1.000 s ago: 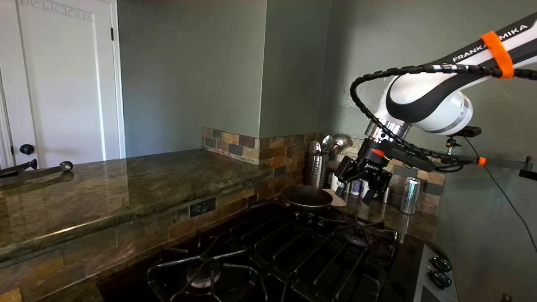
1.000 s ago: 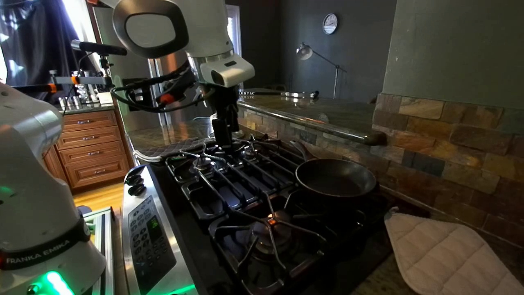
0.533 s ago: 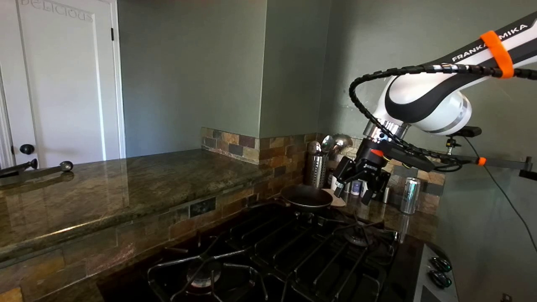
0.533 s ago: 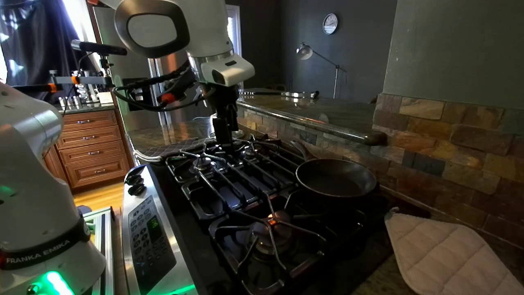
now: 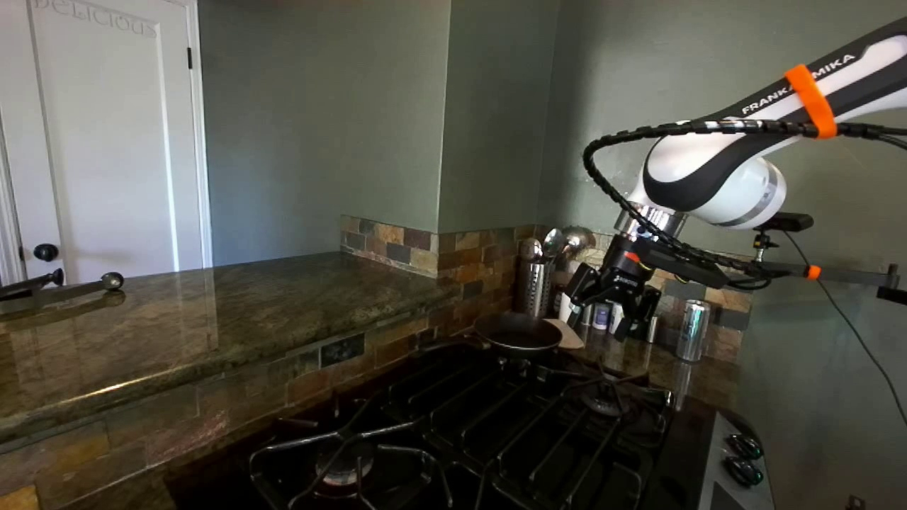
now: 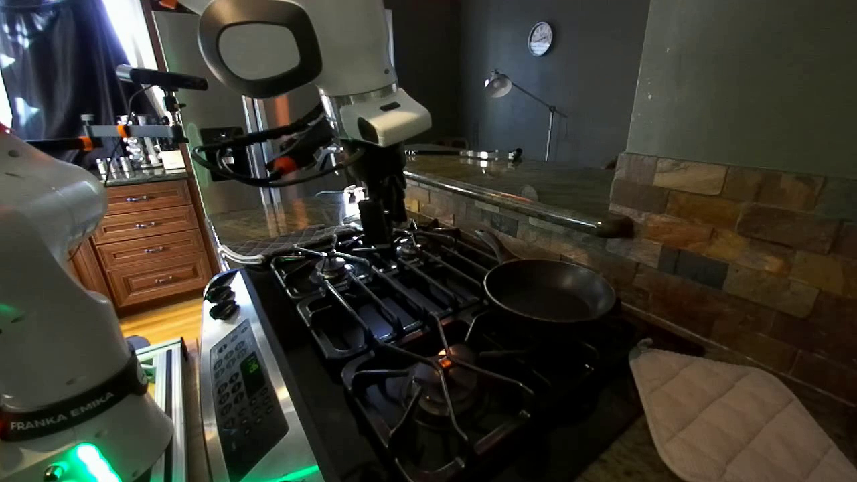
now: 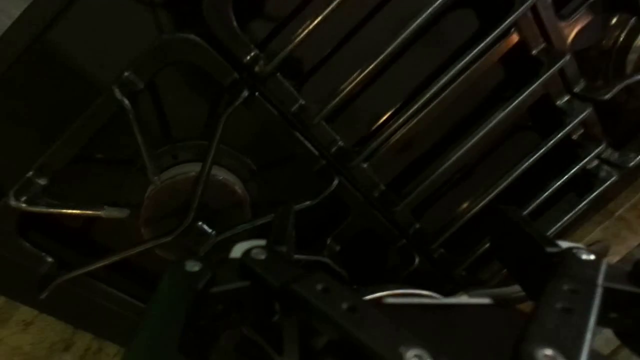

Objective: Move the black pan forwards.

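The black pan [image 5: 519, 334] sits on a back burner of the stove in both exterior views, near the tiled wall [image 6: 549, 292]. Its handle [image 6: 493, 245] points along the wall, away from the oven mitt. In the wrist view only a thin arc of the pan's rim [image 7: 404, 293] shows, the rest hidden behind the gripper body. My gripper [image 5: 601, 326] hangs above the stove grates, apart from the pan. It also shows in an exterior view [image 6: 380, 234]. Its fingers stand wide apart with nothing between them in the wrist view [image 7: 397, 225].
The black stove grates [image 6: 402, 294] lie under the gripper. A raised stone counter [image 5: 283, 304] runs along the back. A pale oven mitt [image 6: 730, 408] lies beside the stove. A utensil holder [image 5: 536, 289], small bottles [image 5: 601, 316] and a shiny can [image 5: 693, 331] stand near the wall.
The arm and gripper have shifted slightly toward the back wall, rightward in an exterior view. The pan has not moved. The gripper stays open.
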### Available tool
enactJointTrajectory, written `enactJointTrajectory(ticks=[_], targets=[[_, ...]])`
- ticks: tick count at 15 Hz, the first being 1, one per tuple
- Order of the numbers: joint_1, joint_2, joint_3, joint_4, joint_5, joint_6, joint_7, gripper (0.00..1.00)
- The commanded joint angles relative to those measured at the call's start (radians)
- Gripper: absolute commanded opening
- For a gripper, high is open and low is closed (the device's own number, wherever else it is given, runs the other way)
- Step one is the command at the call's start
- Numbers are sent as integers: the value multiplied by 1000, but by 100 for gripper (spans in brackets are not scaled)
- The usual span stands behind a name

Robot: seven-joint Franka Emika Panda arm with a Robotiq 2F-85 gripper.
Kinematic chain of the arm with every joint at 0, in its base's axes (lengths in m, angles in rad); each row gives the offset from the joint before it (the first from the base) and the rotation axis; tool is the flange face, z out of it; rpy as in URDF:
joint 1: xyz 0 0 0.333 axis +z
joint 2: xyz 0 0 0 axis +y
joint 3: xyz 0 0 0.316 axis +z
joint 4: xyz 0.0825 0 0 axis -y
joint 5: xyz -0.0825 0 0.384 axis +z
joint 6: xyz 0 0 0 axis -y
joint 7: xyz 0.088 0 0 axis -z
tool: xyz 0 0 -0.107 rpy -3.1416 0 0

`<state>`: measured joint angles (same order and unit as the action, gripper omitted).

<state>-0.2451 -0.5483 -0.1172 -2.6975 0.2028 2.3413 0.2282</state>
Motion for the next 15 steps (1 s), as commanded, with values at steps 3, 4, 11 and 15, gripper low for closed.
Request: enactJointTrajectory(ticks=[3,4,11,15], targets=[[-62,246,-38,149,-74,109,17,100],[-55,281,-50,170,-71,131,-4,100],[-31,472,-110,320,-51,151,-155,100],[-30,556,-116,386,-39,163,-193,100]])
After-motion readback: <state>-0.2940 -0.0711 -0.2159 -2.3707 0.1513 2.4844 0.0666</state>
